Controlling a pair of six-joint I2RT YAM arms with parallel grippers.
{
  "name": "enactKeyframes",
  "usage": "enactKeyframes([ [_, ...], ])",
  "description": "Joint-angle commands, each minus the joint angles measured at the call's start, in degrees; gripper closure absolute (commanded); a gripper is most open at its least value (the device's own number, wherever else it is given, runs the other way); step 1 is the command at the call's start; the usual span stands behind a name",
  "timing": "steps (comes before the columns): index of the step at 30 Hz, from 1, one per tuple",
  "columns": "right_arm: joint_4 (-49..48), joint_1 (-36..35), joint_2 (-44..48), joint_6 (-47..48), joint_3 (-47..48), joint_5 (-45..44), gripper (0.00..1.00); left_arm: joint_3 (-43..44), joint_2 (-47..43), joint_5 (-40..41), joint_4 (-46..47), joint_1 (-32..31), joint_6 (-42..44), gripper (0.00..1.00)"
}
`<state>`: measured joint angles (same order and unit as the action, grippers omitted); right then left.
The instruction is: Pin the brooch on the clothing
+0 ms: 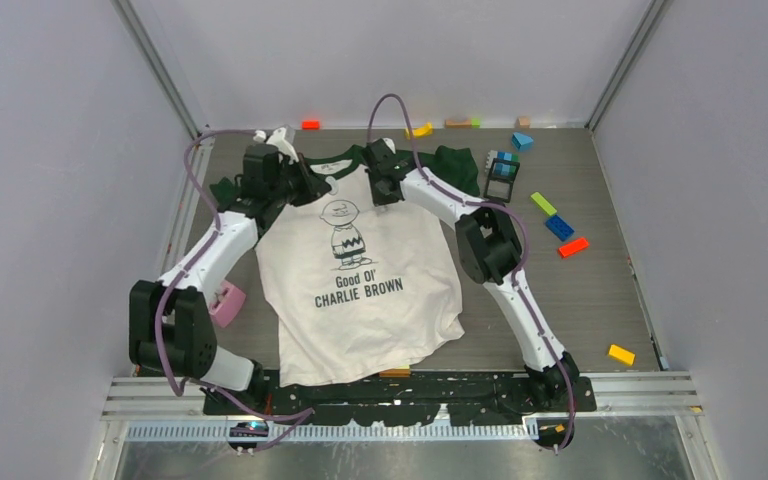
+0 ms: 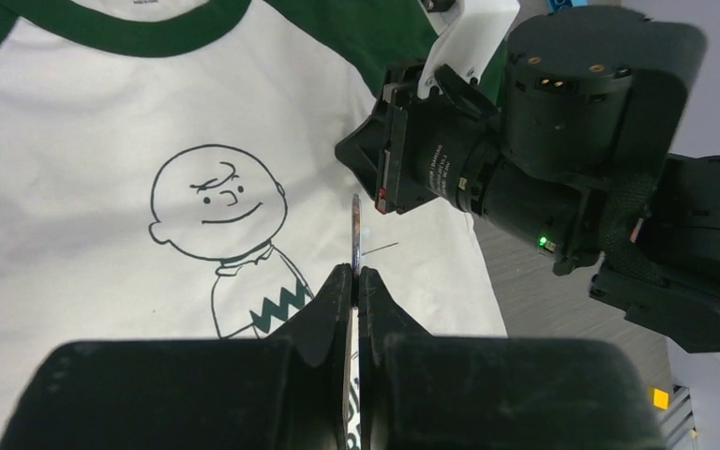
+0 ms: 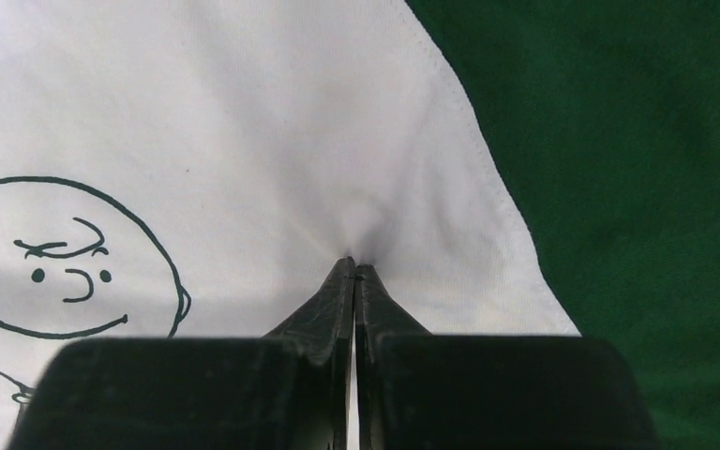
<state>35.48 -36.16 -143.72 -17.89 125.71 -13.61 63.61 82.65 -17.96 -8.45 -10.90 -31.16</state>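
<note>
The white T-shirt (image 1: 360,300) with green sleeves and the Charlie Brown print lies flat on the table between my arms. My left gripper (image 2: 354,272) is shut on the brooch (image 2: 356,225), a thin disc seen edge-on sticking up from the fingertips, well above the shirt (image 2: 75,187), in the top view just up and left of the cartoon boy's head. In the top view the left gripper (image 1: 305,190) is at the shirt's upper left chest. My right gripper (image 3: 354,267) is shut on a small pinch of the white fabric (image 3: 244,122) near the green sleeve seam, at the upper right chest (image 1: 385,185).
Several coloured toy blocks (image 1: 560,228) lie on the table right of the shirt and along the back wall. A black box with blue blocks (image 1: 502,178) stands by the right sleeve. A pink object (image 1: 226,303) lies left of the shirt. My right arm's wrist (image 2: 562,112) is close to the left gripper.
</note>
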Motion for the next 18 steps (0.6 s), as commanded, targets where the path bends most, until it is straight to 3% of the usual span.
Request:
enactKeyframes([
  [1,-2.1,1.7,2.5,-2.3,-3.5,2.3,0.98,-2.1,4.0,8.6,11.0,-3.7,-0.9,1.00],
  [4,-7.0,2.7,5.7,-4.2,-7.7,7.6,0.99,-5.7,5.7,17.3,16.9,-6.3,-1.1,1.00],
  [10,-23.8,5.7,13.7,-10.7,-20.2,17.6,0.99,-3.6,13.3,17.5,21.5,-9.2,-1.1,1.00],
  [18,-32.3,7.0,18.1,-13.0,-27.8,24.4,0.99,2.9,21.4,20.4,19.0,-10.5,1.6,1.00],
])
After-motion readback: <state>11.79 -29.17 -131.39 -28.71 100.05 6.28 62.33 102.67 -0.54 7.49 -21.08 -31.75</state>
